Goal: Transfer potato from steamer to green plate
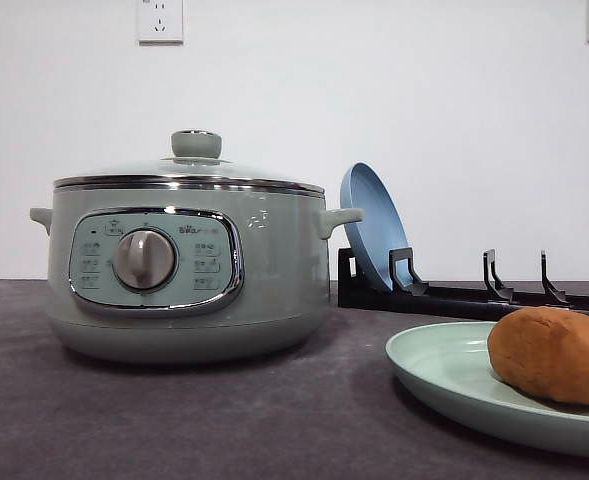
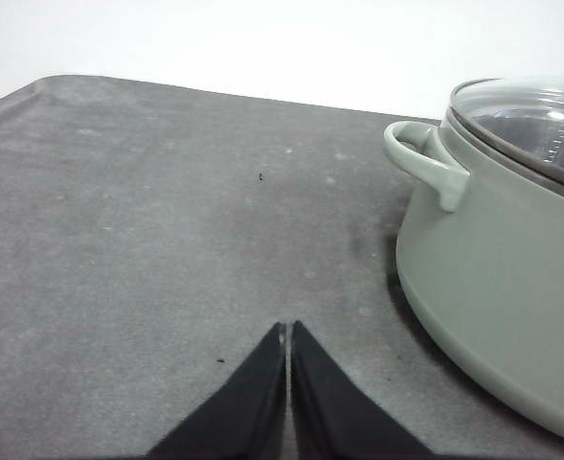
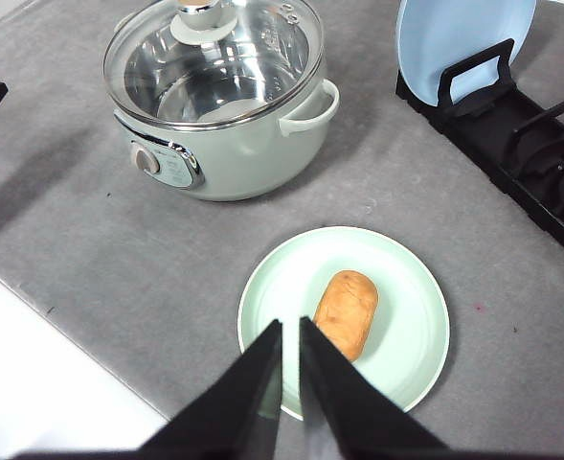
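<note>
The orange-brown potato [image 1: 554,352] [image 3: 347,311] lies on the pale green plate [image 1: 439,365] [image 3: 406,355] at the front right of the table. The sage-green steamer [image 1: 274,270] [image 2: 502,287] [image 3: 243,153] stands to the left with its glass lid [image 3: 214,57] on, and nothing shows inside the pot through the glass. My right gripper [image 3: 290,323] hovers above the plate's near rim beside the potato, fingers together and holding nothing. My left gripper [image 2: 288,326] is shut and empty, low over bare table to the left of the steamer's side handle.
A blue plate [image 1: 369,230] [image 3: 463,38] stands upright in a black dish rack [image 1: 474,295] [image 3: 540,163] behind the green plate. Grey cloth covers the table [image 2: 119,240], and its front edge [image 3: 90,345] runs close to the plate.
</note>
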